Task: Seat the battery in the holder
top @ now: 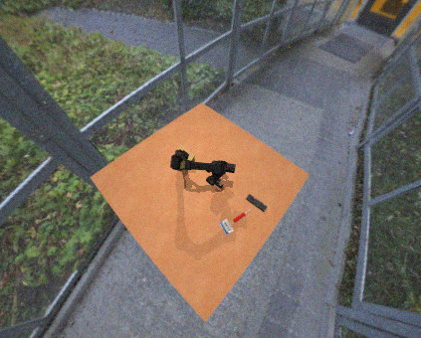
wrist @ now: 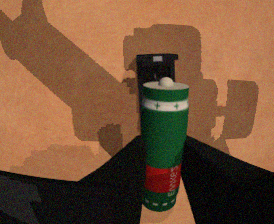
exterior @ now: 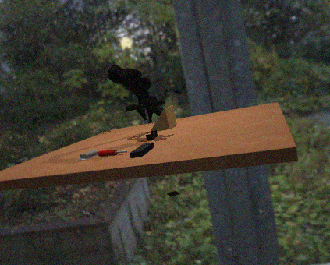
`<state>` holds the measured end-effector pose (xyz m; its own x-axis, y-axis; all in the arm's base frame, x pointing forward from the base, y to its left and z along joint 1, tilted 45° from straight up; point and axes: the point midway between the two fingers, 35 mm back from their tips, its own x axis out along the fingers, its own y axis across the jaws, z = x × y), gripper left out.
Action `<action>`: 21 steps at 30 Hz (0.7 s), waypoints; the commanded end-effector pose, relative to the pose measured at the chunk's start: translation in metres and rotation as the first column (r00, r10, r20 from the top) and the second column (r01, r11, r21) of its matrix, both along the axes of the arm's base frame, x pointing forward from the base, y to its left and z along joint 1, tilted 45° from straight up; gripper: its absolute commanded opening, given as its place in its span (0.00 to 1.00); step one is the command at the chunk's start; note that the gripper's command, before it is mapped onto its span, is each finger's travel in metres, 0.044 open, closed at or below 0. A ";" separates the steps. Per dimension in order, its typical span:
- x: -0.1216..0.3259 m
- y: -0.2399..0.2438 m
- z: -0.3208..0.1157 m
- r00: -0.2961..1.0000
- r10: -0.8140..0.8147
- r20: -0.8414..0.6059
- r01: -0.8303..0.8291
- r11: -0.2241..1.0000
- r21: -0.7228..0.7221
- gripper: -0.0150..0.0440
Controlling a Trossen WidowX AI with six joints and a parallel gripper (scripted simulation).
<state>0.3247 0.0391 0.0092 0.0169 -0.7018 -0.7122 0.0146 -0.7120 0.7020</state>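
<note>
The battery [wrist: 165, 125] is green with a red band and a white ring. My gripper [wrist: 161, 143] [exterior: 149, 119] is shut on its sides. The terminal end, with its pale nub, points to the top of the wrist view, and its end face shows. The black holder [wrist: 157, 67] [exterior: 150, 136] lies on the table beneath and beyond the battery. Its far end carries a small pale patch. The battery covers most of its near part, and the spring cannot be made out. In the exterior view the gripper is above the holder with a gap.
A tan wedge [exterior: 168, 120] stands behind the holder in the exterior view. A black block [top: 256, 203] [exterior: 141, 150], a red-handled screwdriver [top: 240, 217] [exterior: 107, 153] and a small white and blue item [top: 226, 227] [exterior: 88, 154] lie nearer the table's edge.
</note>
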 end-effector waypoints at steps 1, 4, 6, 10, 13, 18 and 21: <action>0.003 0.003 -0.005 0.997 0.045 -0.055 -0.045 0.999 0.002 0.36; 0.003 0.003 -0.004 0.998 0.039 -0.048 -0.039 0.999 -0.001 0.36; 0.003 0.001 -0.006 0.998 0.030 -0.057 -0.030 1.000 -0.002 0.36; 0.002 -0.007 -0.014 0.994 -0.023 -0.110 0.022 1.000 -0.008 0.36; 0.001 -0.013 -0.020 0.987 -0.063 -0.148 0.061 0.998 -0.015 0.36; -0.002 -0.024 -0.030 0.969 -0.130 -0.210 0.127 0.991 -0.030 0.36; -0.003 -0.027 -0.032 0.963 -0.149 -0.227 0.145 0.989 -0.036 0.36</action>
